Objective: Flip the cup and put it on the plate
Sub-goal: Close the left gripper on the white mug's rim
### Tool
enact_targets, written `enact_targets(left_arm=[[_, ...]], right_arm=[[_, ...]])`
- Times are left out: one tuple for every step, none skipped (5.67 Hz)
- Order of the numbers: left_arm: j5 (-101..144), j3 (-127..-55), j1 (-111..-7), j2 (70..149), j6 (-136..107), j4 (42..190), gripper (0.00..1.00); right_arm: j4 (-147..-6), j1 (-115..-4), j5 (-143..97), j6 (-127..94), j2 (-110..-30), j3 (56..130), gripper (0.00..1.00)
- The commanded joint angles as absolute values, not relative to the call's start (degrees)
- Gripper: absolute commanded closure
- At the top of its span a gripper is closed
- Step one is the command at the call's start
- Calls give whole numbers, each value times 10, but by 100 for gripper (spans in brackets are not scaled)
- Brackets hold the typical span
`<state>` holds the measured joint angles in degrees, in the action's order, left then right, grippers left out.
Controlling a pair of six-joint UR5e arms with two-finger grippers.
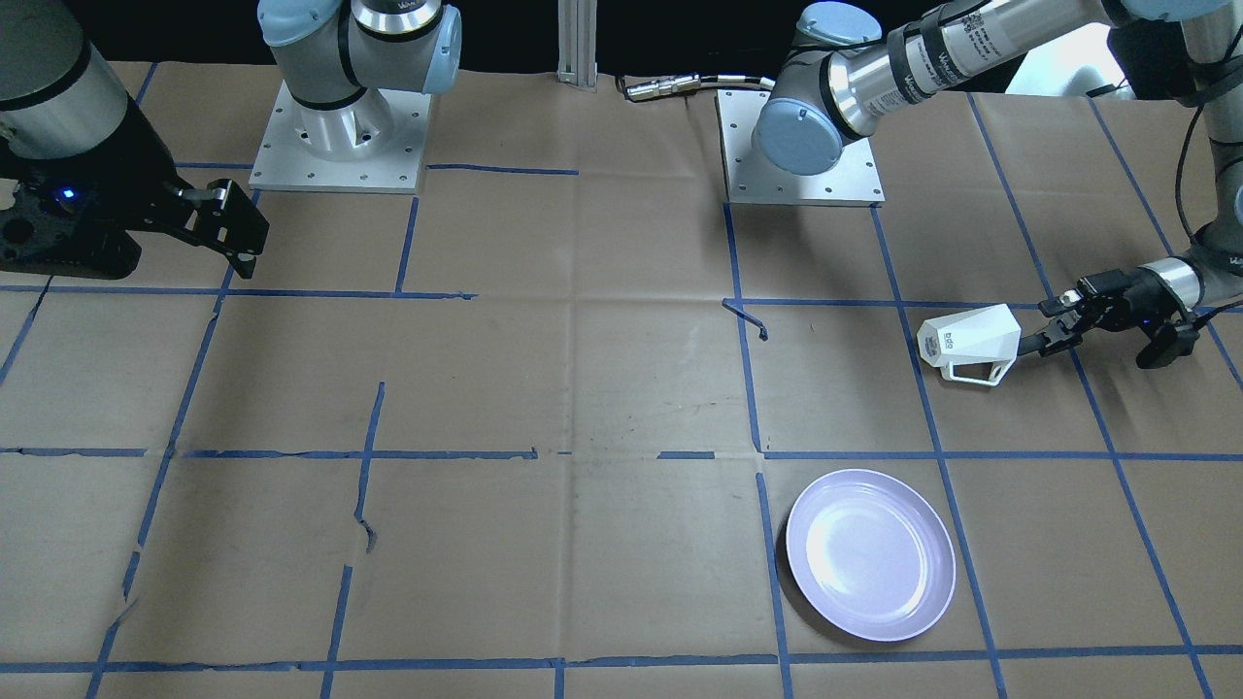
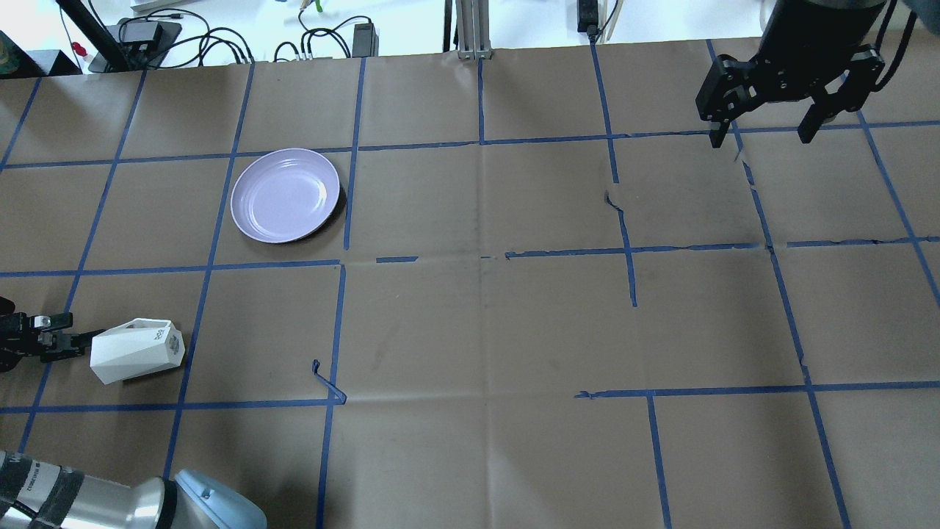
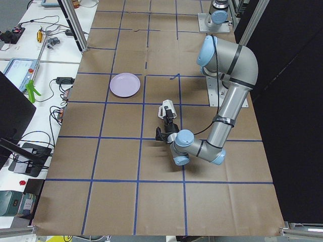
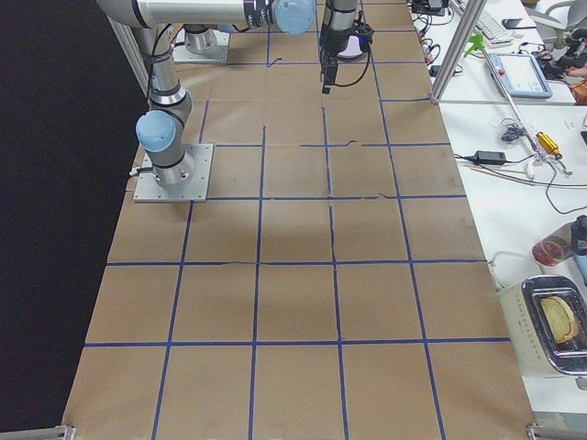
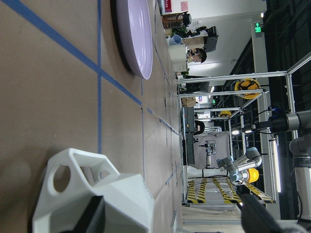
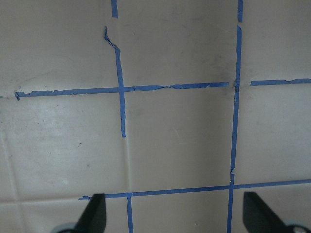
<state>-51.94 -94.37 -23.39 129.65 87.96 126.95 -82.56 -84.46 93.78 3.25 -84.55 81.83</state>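
The left arm reaches in low over the near left of the table, wrist level, with the left gripper pointing right at the cup. Its 2 fingers stand wide apart in the wrist view: 1 sits at the cup's rim end and the other is clear of it, clamping nothing. The cup is on its side, base to the right. The plate lies well apart, farther back. The right arm hangs upright over the far right, and the right gripper is spread wide and empty.
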Motion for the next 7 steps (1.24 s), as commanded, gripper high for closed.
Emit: enact_targets(left_arm=[[-519, -943, -234, 1303, 881, 1291, 4], [-521, -943, -234, 1305, 882, 1290, 4], [-525, -944, -234, 1305, 882, 1290, 4], [-526, -944, -235, 1305, 889, 1289, 13], [-546, -943, -235, 1305, 890, 1286, 41], [-577, -942, -235, 1306, 890, 1278, 74], [-579, -942, -235, 1306, 902, 1256, 98]], right_arm=[[-826, -845, 938, 33, -846, 818, 0], [-826, -845, 938, 33, -846, 818, 0], [-826, -845, 938, 33, -846, 818, 0], [-825, -845, 938, 33, -846, 818, 0], [-825, -845, 938, 33, -846, 818, 0], [-825, -845, 938, 33, -846, 818, 0], [-825, -845, 938, 33, -846, 818, 0]])
